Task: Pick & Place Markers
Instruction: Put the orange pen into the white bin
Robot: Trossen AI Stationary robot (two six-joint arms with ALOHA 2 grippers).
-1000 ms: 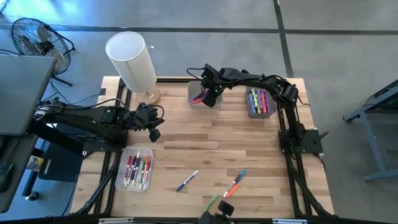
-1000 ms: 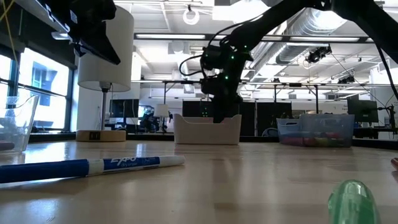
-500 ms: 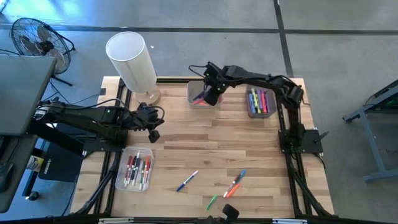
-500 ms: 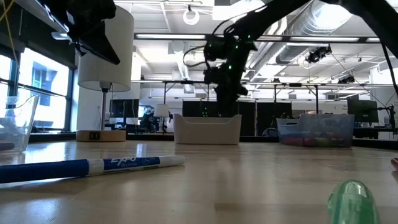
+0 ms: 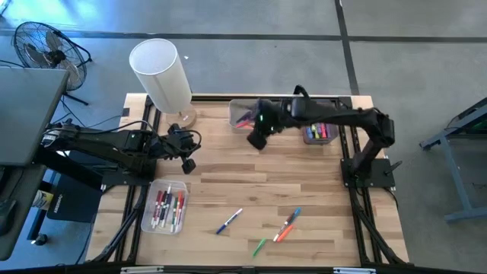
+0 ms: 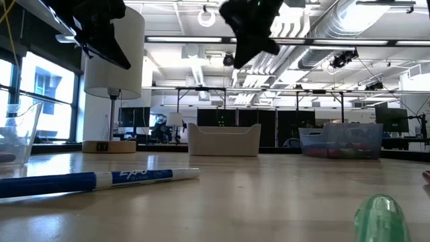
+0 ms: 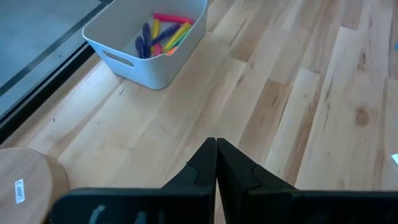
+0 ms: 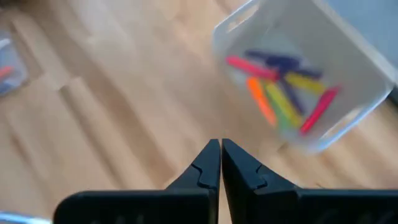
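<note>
Right claw hovering above the surface just beside the white bin, fingers pressed together, holding nothing. Left claw parked near the lamp base, likewise closed and empty. Markers: some inside the white bin, some in two clear bins, four loose along the surface's near edge
</note>
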